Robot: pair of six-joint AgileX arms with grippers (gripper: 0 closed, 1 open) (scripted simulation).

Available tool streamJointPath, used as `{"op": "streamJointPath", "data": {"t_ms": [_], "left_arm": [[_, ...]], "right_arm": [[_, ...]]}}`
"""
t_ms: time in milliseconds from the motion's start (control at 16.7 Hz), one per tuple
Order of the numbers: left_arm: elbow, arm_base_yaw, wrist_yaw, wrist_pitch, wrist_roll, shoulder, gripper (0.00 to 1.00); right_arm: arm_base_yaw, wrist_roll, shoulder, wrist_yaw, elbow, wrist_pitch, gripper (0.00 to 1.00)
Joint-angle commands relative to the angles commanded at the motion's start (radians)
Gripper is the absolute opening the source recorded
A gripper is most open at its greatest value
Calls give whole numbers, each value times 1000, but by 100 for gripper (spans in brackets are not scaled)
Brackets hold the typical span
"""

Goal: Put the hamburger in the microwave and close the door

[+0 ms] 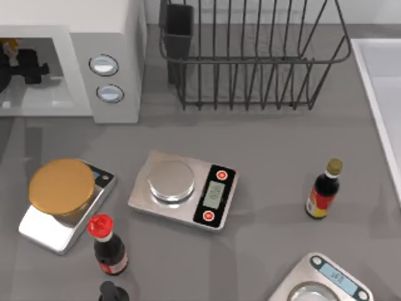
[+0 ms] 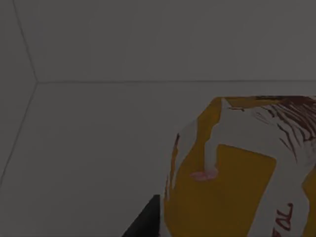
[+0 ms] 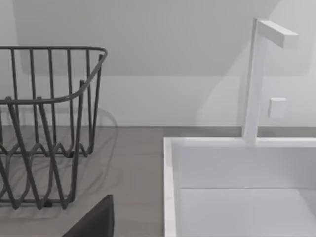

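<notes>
Left claw (image 1: 28, 66) with hamburger (image 2: 237, 168) inside microwave (image 1: 119, 37)

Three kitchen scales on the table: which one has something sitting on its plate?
The scale at the table's left: a plain golden-brown disc covers its plate. The middle scale and the one at the lower right edge show bare steel plates.

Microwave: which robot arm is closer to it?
Left. The left gripper is inside the microwave's open cavity. The right arm is away at the table's right side, facing the sink and wire rack.
</notes>
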Motion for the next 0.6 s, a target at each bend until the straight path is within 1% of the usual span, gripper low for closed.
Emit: {"op": "streamJointPath", "data": {"t_ms": [180,600], "left_arm": [[0,0,0,0,0,0,0],[0,0,0,0,0,0,53]], "right_arm": [[0,0,0,0,0,0,100],[0,0,0,0,0,0,100]]}}
